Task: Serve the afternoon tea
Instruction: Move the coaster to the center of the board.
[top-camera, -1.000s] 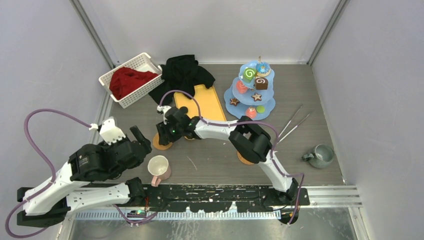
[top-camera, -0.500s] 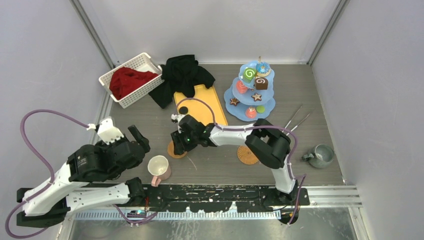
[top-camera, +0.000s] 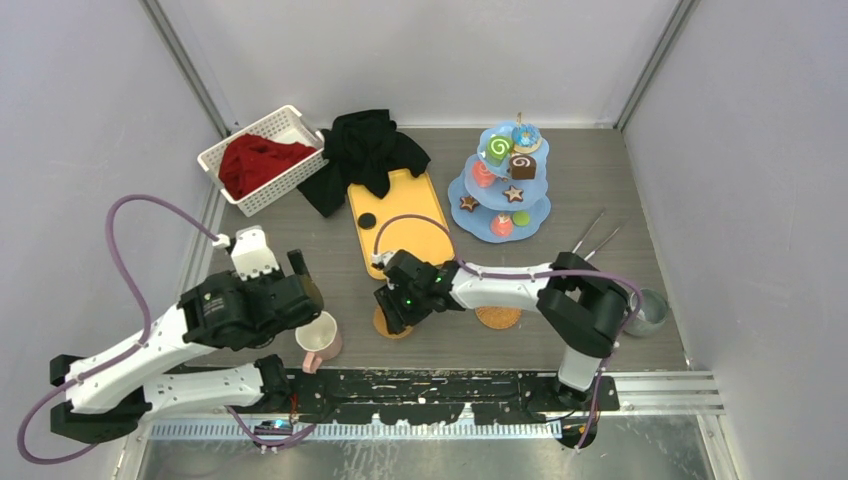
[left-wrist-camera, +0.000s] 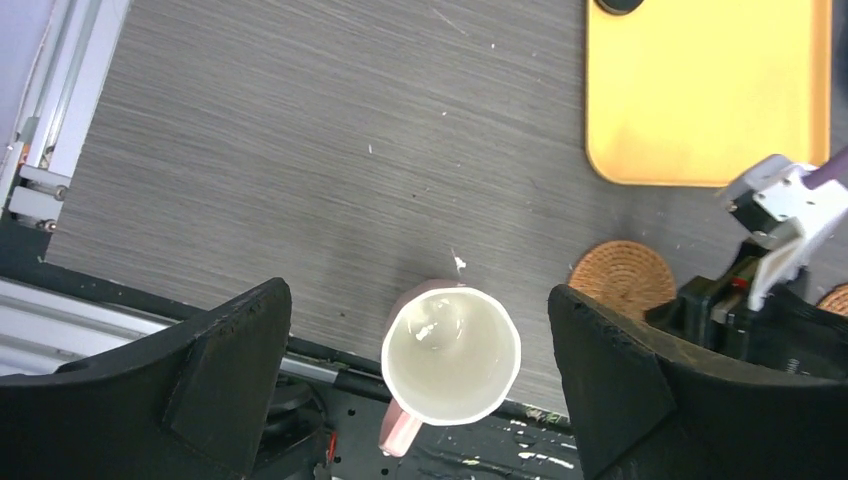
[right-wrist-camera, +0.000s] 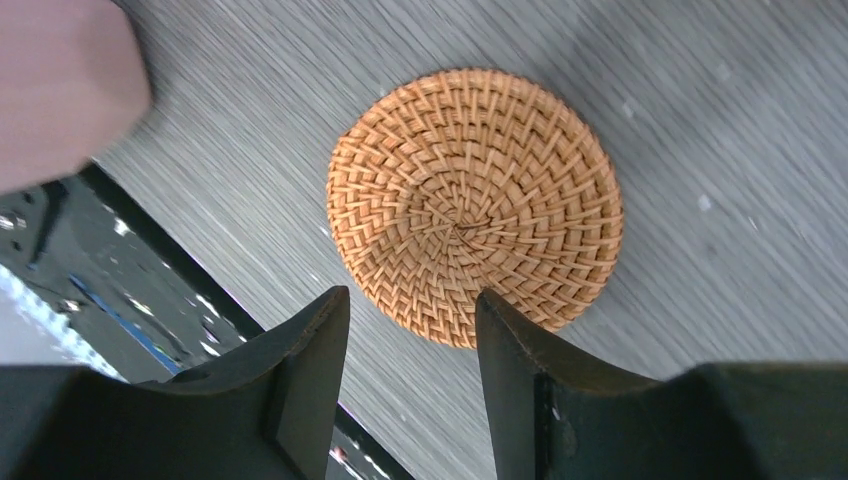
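Note:
The pink-handled cream mug (left-wrist-camera: 452, 357) stands upright at the near edge, handle toward me. My left gripper (left-wrist-camera: 420, 290) hovers above it, open wide, a finger on either side and touching nothing. To the right, my right gripper (right-wrist-camera: 412, 295) points down at a woven coaster (right-wrist-camera: 475, 205), jaws apart. One fingertip overlaps the coaster's edge and the other stands just off it. The coaster looks sharp over a blurred table. The pale-blue tiered stand (top-camera: 485, 215) with toy sweets stands at the back right. The grey metal mug (top-camera: 640, 312) sits at the right edge.
A second coaster (top-camera: 497, 318) lies right of the first. The orange-yellow tray (top-camera: 400, 215) carries a small black disc (top-camera: 367, 220), and a black cloth (top-camera: 365, 150) covers its far end. The white basket (top-camera: 275, 190) holds red cloth. Thin metal utensils (top-camera: 590, 240) lie near the stand.
The right gripper has slid right and toward the near edge, and the coaster has moved with it. The left arm has swung right, over the cream mug.

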